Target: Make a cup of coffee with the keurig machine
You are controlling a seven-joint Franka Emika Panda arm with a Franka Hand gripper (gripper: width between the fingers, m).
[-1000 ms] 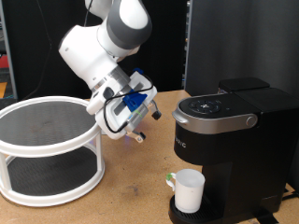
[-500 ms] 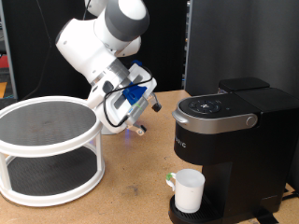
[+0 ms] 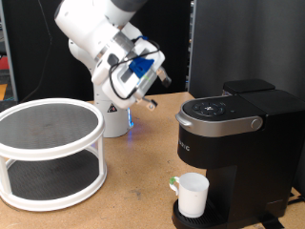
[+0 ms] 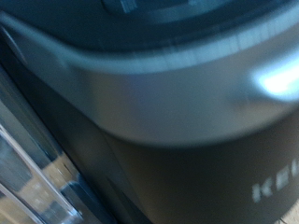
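**A:** Where did the cup (image 3: 193, 194) stand?

**B:** On the round drip base of the keurig machine (image 3: 234, 153), directly under the brew head, with its greenish handle pointing away from the machine's body. I judged it was put there so the coffee would fall straight into it.

**A:** And the machine's lid?

**B:** Down, flat on top, with the silver-grey band and the buttons facing up. Whether a pod sat inside could not be seen.

**A:** Where was the gripper (image 3: 151, 101)?

**B:** In the air, above the machine's top and off to the side away from its tall black back, well apart from the cup. It held nothing that I could see, and it touched nothing.

**A:** Were its fingers wide or narrow?

**B:** I cannot tell. They were small and blurred in the exterior view, and the wrist view showed none of them, only the machine's curved grey band and dark front, very close and smeared.

**A:** Anything else near the machine?

**B:** A white two-tier round shelf (image 3: 48, 151) stood beyond the gripper, on the same wooden table (image 3: 133, 196).
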